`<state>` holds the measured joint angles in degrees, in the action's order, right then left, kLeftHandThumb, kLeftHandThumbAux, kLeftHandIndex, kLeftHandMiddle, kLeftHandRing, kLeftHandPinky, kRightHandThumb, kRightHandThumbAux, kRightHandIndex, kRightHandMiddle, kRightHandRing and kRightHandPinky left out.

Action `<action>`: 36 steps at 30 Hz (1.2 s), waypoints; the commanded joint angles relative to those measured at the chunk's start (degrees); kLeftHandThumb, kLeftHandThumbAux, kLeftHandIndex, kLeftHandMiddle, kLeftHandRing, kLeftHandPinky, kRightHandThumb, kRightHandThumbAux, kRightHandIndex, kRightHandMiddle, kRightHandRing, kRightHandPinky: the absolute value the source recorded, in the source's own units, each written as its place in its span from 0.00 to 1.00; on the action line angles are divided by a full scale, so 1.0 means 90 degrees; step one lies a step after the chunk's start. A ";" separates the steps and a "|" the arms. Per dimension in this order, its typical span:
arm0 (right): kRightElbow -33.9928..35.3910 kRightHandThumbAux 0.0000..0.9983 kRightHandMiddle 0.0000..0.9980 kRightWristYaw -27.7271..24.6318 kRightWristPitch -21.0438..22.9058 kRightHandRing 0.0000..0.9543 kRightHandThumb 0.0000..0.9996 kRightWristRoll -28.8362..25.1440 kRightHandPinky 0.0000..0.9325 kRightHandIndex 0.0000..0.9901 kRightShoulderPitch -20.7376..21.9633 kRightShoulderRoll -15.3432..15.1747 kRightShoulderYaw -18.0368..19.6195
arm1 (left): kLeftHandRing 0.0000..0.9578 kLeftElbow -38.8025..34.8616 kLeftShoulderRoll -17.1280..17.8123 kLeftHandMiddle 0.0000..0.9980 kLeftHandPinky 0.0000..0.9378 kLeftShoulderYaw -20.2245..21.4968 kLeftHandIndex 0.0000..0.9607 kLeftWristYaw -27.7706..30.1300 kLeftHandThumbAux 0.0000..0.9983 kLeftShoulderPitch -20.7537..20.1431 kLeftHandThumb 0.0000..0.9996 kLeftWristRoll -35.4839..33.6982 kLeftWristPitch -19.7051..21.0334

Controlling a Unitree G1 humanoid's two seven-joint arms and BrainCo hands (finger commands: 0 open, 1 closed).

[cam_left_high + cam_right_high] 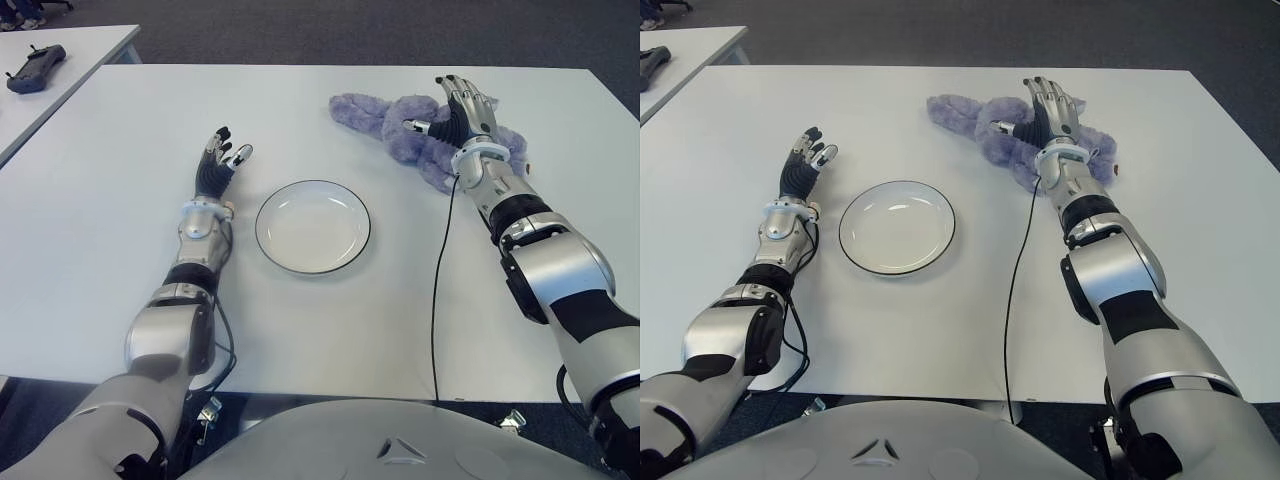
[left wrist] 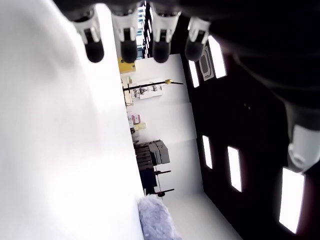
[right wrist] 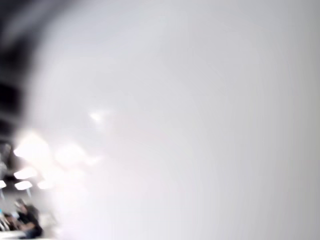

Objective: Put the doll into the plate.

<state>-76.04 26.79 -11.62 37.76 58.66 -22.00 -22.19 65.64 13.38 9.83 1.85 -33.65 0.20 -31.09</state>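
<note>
Right hand (image 1: 462, 112) lies over the doll (image 1: 395, 120), its fingers (image 1: 455, 88) stretched out flat across the plush body and its thumb out to the side; they are spread, not closed round anything. Its forearm runs back toward the near right edge of the worktop (image 1: 100, 250), with a black cable (image 1: 436, 290) trailing over that edge. The doll, purple and furry, lies on the far right part of the worktop, well apart from the plate (image 1: 312, 226) and short of the far edge. Bare worktop lies between doll and plate. Just left of the plate, the left hand (image 1: 219, 163) is raised, fingers straight and relaxed, holding nothing. At far left, a second table (image 1: 70, 55) carries a dark controller (image 1: 34, 68).
</note>
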 commanded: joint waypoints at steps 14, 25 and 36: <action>-0.0269 0.32 0.00 -0.1051 0.0959 0.00 0.04 0.0024 0.00 0.00 0.0066 -0.0019 -0.0090 | 0.00 0.1141 -0.0806 0.01 0.00 -0.0253 0.00 -0.0160 0.47 0.1675 0.00 0.0330 0.0395; -0.0250 0.35 0.00 -0.1324 0.1118 0.00 0.08 -0.0030 0.00 0.00 0.0122 0.0055 -0.0052 | 0.00 0.1149 -0.0759 0.01 0.00 -0.0232 0.00 -0.0104 0.47 0.1677 0.00 0.0315 0.0386; -0.0277 0.39 0.00 -0.1850 0.1170 0.00 0.13 0.0162 0.00 0.00 0.0089 0.0107 -0.0293 | 0.00 0.1125 -0.0714 0.02 0.00 -0.0278 0.00 -0.0148 0.46 0.1727 0.00 0.0374 0.0238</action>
<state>-76.10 15.43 -3.06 38.00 61.12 -22.10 -22.96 65.64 13.40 9.59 1.83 -33.71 0.92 -31.06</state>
